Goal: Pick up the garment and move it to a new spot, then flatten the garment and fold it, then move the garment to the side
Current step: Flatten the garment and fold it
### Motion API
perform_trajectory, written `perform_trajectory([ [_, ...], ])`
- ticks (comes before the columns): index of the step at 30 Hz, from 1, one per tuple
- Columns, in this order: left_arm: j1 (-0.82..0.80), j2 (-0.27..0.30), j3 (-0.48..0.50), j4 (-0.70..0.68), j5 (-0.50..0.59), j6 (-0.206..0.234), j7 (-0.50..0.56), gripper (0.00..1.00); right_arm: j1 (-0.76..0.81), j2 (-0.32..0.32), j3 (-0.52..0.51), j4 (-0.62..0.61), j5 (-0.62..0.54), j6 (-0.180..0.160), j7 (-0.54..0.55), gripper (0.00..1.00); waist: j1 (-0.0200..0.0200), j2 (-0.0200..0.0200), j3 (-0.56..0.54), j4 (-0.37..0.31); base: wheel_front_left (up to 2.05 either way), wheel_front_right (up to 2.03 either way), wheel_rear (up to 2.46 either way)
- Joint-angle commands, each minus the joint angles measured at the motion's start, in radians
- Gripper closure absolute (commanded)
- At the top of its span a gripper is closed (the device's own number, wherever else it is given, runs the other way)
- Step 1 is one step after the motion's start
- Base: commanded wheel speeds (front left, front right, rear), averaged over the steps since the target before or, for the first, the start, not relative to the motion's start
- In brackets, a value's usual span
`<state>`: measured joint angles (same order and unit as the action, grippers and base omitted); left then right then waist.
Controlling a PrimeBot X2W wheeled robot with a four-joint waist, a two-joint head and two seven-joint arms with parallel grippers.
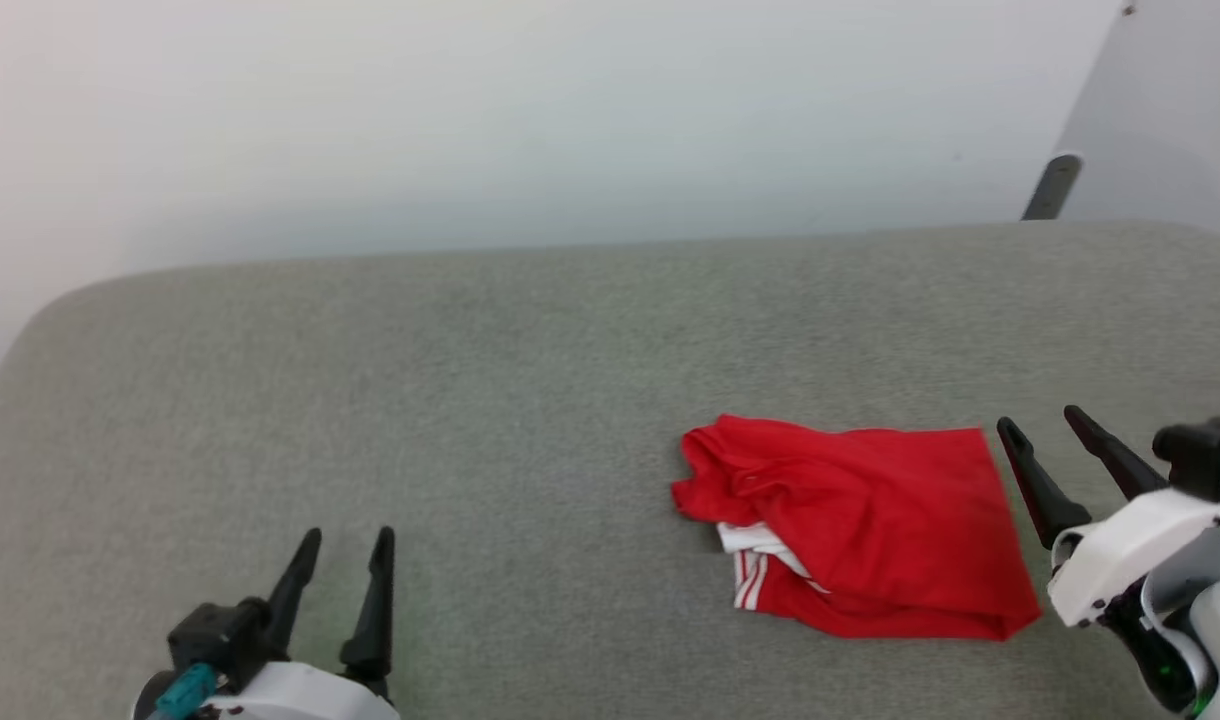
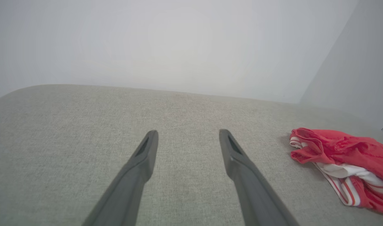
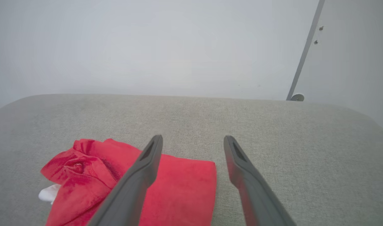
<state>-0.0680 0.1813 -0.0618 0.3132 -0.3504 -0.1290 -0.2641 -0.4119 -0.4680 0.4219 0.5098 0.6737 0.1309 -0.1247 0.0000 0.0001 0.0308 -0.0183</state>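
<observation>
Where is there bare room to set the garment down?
Widest free patch: the grey cushion between the left gripper and the garment, plus the strip behind it toward the wall. Crowded: right side, where the right gripper stands beside the garment.

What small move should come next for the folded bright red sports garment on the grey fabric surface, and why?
Probably draw the right gripper back, clear of the bright red white-striped garment. It lies folded toward the right of the grey fabric surface; both the right gripper beside its edge and the left gripper stand open, holding nothing, so the placing looks done.
</observation>
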Motion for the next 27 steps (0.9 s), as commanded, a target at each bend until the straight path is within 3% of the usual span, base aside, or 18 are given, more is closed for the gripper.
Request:
perform_trajectory([
  [1, 0.013, 0.003, 0.009, -0.004, 0.011, -0.002, 0.001, 0.0, 0.018, 0.008, -0.009, 0.011, -0.016, 0.0, -0.034, 0.0, 0.0, -0.0001, -0.029, -0.031, 0.0, 0.0, 0.0],
  [5, 0.034, 0.011, 0.025, -0.023, 0.031, -0.002, 0.001, 0.0, 0.035, 0.025, -0.026, 0.023, -0.074, 0.0, -0.105, 0.0, 0.0, -0.0001, -0.05, -0.042, 0.0, 0.0, 0.0],
  [12, 0.091, 0.015, 0.03, -0.07, 0.064, -0.002, 0.001, 0.0, 0.129, 0.053, -0.127, -0.029, -0.143, 0.0, -0.135, 0.0, 0.0, -0.0001, -0.081, -0.027, 0.0, 0.0, 0.0],
  [27, 0.253, 0.011, 0.071, -0.21, 0.087, -0.002, 0.001, 0.0, 0.4, 0.148, -0.347, -0.307, -0.239, 0.0, -0.071, 0.0, 0.0, -0.0001, -0.088, -0.004, 0.0, 0.0, 0.0],
])
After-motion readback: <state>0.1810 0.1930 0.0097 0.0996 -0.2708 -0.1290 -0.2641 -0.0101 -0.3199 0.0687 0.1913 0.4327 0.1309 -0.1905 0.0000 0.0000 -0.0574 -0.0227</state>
